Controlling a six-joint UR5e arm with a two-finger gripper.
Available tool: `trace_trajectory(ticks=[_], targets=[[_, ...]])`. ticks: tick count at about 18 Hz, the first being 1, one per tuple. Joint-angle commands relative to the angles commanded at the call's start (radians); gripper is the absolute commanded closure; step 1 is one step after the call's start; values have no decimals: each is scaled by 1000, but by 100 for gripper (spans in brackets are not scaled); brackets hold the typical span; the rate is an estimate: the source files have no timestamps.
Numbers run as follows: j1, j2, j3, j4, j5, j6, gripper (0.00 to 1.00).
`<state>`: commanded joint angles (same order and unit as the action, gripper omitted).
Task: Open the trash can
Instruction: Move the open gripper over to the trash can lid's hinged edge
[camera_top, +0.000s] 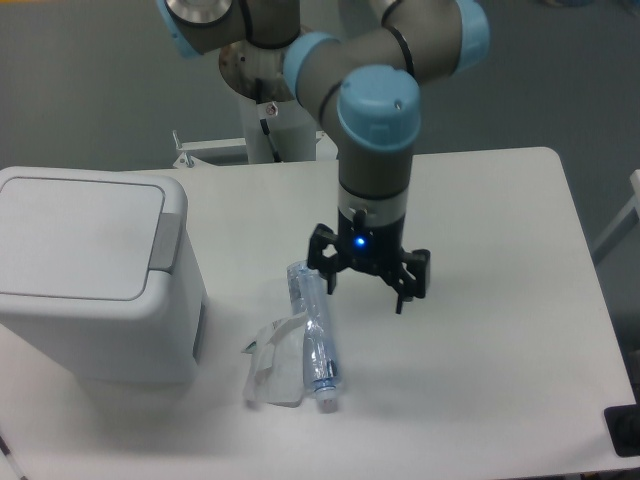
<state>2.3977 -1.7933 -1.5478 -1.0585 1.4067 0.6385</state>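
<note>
**Lid down on the bin, my fingers spread over bare table**

Nearest the camera lies a clear plastic bottle (315, 340) on its side, its capped end pointing toward the front edge of the white table (500, 350). Touching its left flank is a crumpled piece of clear plastic (272, 365), which sits between the bottle and the bin.

My gripper (366, 282) hangs just right of the bottle's far end, pointing down at a slight tilt, a blue light glowing on its body above the fingers. My two black fingers (404, 290) are spread apart with nothing between them; I grasp nothing. From this angle I cannot tell whether the tips touch the tabletop or hover above it. My left finger looks close to the bottle's upper end, though I cannot say whether they touch.

On the left side of the table stands the trash can (95, 300), a large boxy white bin with rounded corners. Its flat lid (75, 235) lies shut, level with the rim, and a grey push tab (166, 240) runs along the lid's right edge, on the side facing me. My gripper is well apart from the bin, with the bottle lying between us.

My arm (375, 130), grey with light-blue joint caps, rises behind the gripper toward the top of the view.
</note>
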Motion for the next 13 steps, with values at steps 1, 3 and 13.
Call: trace_trajectory(ticks=[1,3,13], targets=[[-12,8,0,0,-2,-40,0],[-38,21,11,0,-6,-117,0],[-112,95,43,-2,-80,-299,0]])
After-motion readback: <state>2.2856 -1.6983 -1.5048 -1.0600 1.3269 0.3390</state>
